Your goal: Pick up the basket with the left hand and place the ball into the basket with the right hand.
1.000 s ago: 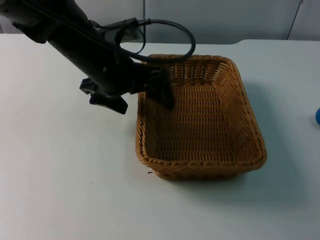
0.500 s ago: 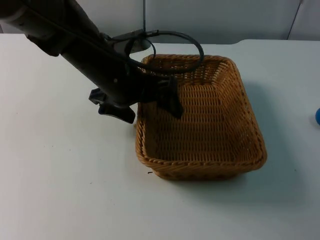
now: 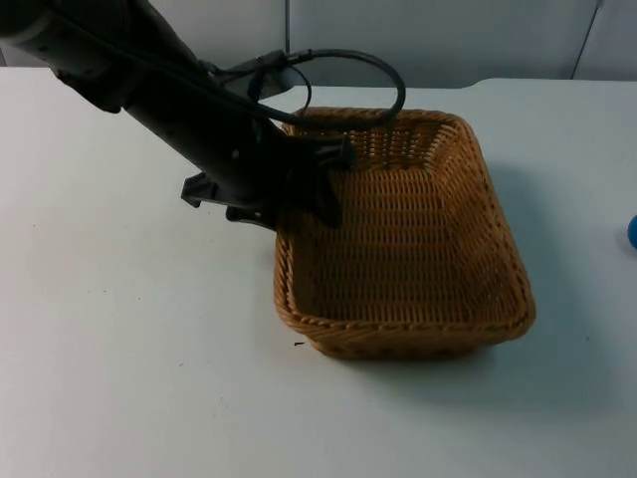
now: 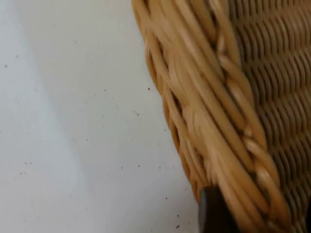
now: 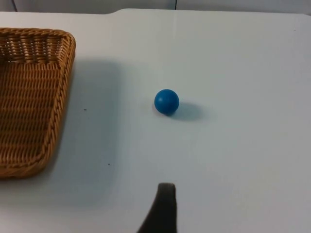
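A tan wicker basket (image 3: 398, 334) stands mid-table. My left gripper (image 3: 289, 207) straddles its left rim, one finger inside and one outside, closing on the rim. In the left wrist view the braided rim (image 4: 204, 111) runs right against a black fingertip (image 4: 210, 216). The small blue ball (image 5: 166, 101) lies on the table to the right of the basket (image 5: 65, 73), and its edge shows at the border of the top view (image 3: 633, 231). My right gripper waits back from the ball, open and holding nothing, with one fingertip (image 5: 163, 208) showing.
The white table (image 3: 119, 358) ends at the grey partition wall (image 3: 448, 40) behind the basket. The left arm (image 3: 149, 80) slants in from the upper left, over the table beside the basket.
The left gripper's fingers have closed in on the basket's left rim, and the basket has shifted slightly to the right. The ball has not moved.
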`<state>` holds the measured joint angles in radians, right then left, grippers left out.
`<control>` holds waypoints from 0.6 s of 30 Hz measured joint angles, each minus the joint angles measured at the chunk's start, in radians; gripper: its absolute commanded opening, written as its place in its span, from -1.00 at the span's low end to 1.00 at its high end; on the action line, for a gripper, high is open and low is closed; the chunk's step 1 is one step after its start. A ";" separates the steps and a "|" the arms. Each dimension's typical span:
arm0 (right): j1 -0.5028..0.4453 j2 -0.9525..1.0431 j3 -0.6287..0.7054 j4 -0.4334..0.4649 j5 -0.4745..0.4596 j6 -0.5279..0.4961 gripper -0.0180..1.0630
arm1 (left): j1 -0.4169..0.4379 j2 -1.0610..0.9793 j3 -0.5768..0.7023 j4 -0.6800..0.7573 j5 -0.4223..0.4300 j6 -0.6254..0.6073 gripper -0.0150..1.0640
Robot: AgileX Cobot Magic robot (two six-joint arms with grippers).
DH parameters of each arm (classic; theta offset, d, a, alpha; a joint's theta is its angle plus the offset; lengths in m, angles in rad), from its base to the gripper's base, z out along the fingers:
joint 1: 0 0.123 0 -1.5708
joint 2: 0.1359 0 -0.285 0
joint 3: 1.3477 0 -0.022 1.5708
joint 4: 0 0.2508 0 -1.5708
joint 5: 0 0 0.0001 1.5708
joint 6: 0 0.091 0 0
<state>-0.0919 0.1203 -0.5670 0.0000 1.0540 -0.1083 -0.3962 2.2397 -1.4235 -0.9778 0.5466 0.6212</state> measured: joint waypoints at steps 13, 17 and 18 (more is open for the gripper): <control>0.000 0.000 0.000 0.000 -0.004 0.000 0.44 | -0.002 0.000 0.000 -0.028 -0.001 -0.003 -0.97; 0.000 0.000 0.000 0.000 -0.007 0.000 0.44 | -0.002 0.001 0.000 -0.028 -0.004 -0.054 -0.97; 0.000 0.000 0.000 0.000 -0.007 0.000 0.44 | -0.002 0.001 0.000 -0.028 -0.004 -0.054 -0.97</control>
<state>-0.0919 0.1203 -0.5670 0.0000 1.0469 -0.1083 -0.3982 2.2412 -1.4235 -1.0059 0.5424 0.5672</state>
